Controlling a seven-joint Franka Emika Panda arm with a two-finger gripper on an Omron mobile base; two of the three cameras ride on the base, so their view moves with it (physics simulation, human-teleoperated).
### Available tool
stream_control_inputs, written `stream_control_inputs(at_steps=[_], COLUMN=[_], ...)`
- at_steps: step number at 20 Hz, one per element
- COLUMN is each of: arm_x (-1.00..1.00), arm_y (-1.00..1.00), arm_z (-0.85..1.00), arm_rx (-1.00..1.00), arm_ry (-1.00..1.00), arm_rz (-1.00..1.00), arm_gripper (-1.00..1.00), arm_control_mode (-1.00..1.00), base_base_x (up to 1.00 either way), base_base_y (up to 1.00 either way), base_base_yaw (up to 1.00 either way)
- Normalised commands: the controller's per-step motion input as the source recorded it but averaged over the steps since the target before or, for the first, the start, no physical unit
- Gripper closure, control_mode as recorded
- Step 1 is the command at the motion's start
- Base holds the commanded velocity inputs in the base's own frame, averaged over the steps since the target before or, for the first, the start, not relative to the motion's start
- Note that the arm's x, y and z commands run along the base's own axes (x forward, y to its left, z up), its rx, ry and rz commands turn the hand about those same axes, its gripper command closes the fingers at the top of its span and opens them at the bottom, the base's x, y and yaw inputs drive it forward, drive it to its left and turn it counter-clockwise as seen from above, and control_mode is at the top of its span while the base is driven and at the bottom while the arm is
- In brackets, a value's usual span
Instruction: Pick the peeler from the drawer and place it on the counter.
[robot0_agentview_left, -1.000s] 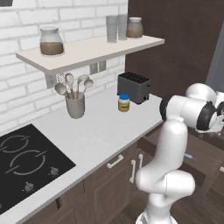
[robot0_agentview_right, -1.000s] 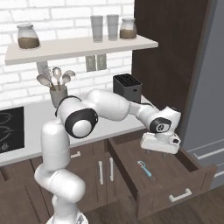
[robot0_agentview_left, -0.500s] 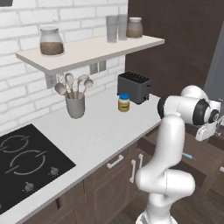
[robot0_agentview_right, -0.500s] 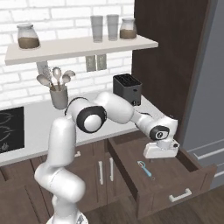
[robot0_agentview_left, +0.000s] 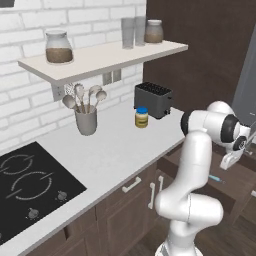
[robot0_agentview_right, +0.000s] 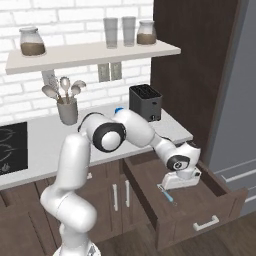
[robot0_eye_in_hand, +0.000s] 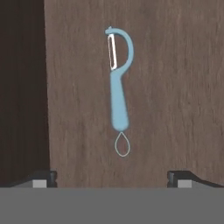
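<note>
Dark brown wood drawer w/ silver bar handle (robot0_agentview_right: 200, 200) pulled out, below right end of long light grey-white countertop (robot0_agentview_right: 60, 145). Small slim peeler w/ light blue handle and silvery blade (robot0_eye_in_hand: 118, 83) flat on drawer floor, nothing touching it; in right base view seen as thin blue sliver (robot0_agentview_right: 168, 194) just below the hand, towards left-middle of drawer. In left base view a bit of it visible (robot0_agentview_left: 216, 178) right of white arm.

Two-finger gripper on white arm (robot0_agentview_right: 176, 186) down inside drawer, just above peeler, apart from it. In hand view dark fingertips (robot0_eye_in_hand: 41, 178) wide apart at either side, peeler lengthwise betw. them, wire loop end nearest, blade end farthest. Jaws spread, holding nothing.

On countertop: black toaster (robot0_agentview_right: 145, 102) at far right, small yellow jar w/ blue lid (robot0_agentview_left: 141, 117) just left of it, grey utensil cup w/ spoons (robot0_agentview_left: 86, 114) further left, black hob (robot0_agentview_left: 30, 185) at left end. Pale wall shelf (robot0_agentview_right: 90, 52) above w/ jars and glasses.
</note>
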Motion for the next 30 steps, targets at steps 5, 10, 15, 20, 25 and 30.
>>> stream_control_inputs(at_steps=[5, 10, 15, 20, 25, 30], arm_x=[0.0, 0.0, 0.07, 0.39, 0.35, 0.21], arm_y=[0.48, 0.19, 0.0, -0.08, -0.01, -0.26], arm_z=[-0.22, -0.27, -0.4, -0.24, -0.17, -0.57], arm_rx=[-0.07, -0.12, -0.11, -0.03, 0.0, -0.08], arm_ry=[-0.03, 0.0, 0.0, 0.0, 0.03, 0.08], arm_rz=[0.0, 0.0, 0.0, 0.0, 0.0, 0.0], arm_gripper=[-1.0, -1.0, -1.0, -1.0, -1.0, 1.0], arm_control_mode=[-1.0, -1.0, -1.0, -1.0, -1.0, -1.0], base_base_x=[0.0, 0.0, 0.0, 0.0, 0.0, 0.0], base_base_y=[0.0, 0.0, 0.0, 0.0, 0.0, 0.0], base_base_yaw=[0.0, 0.0, 0.0, 0.0, 0.0, 0.0])
